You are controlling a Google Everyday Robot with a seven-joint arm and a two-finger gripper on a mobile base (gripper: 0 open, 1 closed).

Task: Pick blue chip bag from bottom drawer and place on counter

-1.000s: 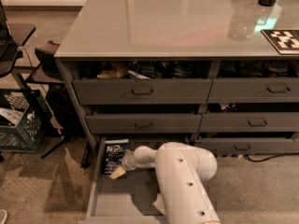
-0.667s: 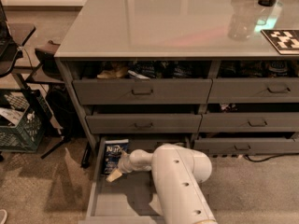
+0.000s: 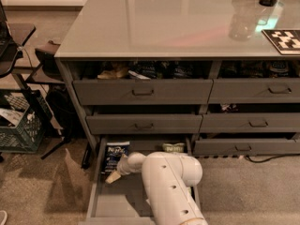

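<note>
Camera view: the gripper (image 3: 112, 176) is hanging low inside the pulled-out bottom drawer (image 3: 115, 201), right at the blue chip bag (image 3: 114, 151).

The white arm (image 3: 171, 184) is stretching from the lower edge of the frame up and to the left, with its tan gripper tip pointing down-left at the bag's lower edge. Whether it is touching the bag cannot be told here, but the gripper is open. The blue chip bag is lying flat on the drawer floor in the back-left part, logo facing up. A pale green bag (image 3: 174, 147) is sitting at the drawer's back, near the right. Two handled drawers (image 3: 143, 92) are standing above. The glossy counter (image 3: 154, 22) is carrying a dark cup (image 3: 241, 25) and a checkered marker (image 3: 283, 40) at its right. A crate (image 3: 21, 125) is sitting on the carpet to the left.
</note>
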